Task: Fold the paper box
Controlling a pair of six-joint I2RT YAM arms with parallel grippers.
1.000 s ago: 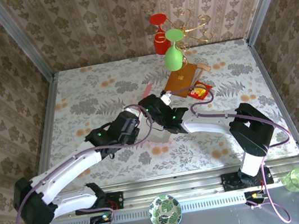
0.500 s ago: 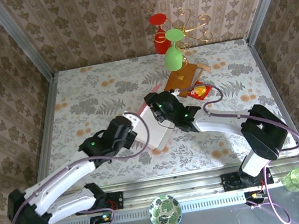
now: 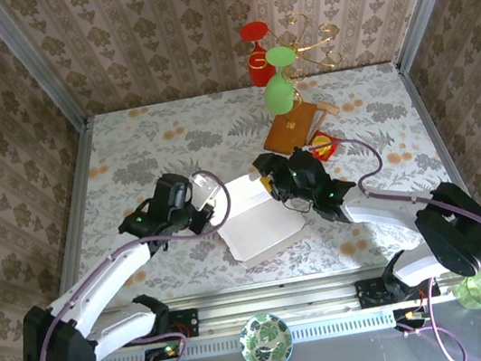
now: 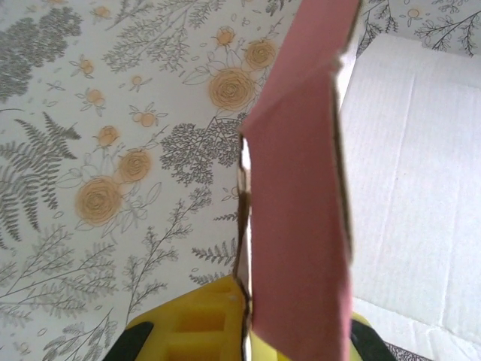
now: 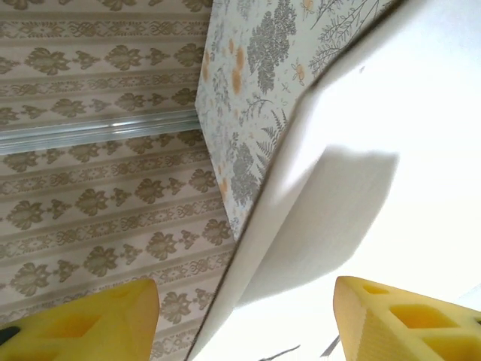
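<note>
Okay, box [image 3: 257, 224] is lying open in the middle of the table [image 3: 143, 141], white inside facing up, an arm reaching in from each side. Left gripper [image 3: 201, 207] is at the box's left edge, and on its wrist view I've got a pink flap [image 4: 301, 188] standing up between the yellow fingers [image 4: 188, 327], with the white floor of the box off to the right. I reckon that's why it sits there: to prop that side wall upright so the crease takes. The jaws are pinching the flap, not just bracketing it. Right gripper [image 3: 280, 185] is at the box's far right edge, jaws spread wide, nothing clamped. On its wrist view a white panel edge runs up between the two fingers [image 5: 406, 320]. My read is that it's straddling that edge, ready to lift the opposite wall. The box lies near the brown board [image 3: 291, 126] but apart from it, so there's room to fold. Early days, I'd say: one wall up, and most of the sheet looks flat from above. The risk is thin card sliding if one side pushes while the other isn't bracing
</note>
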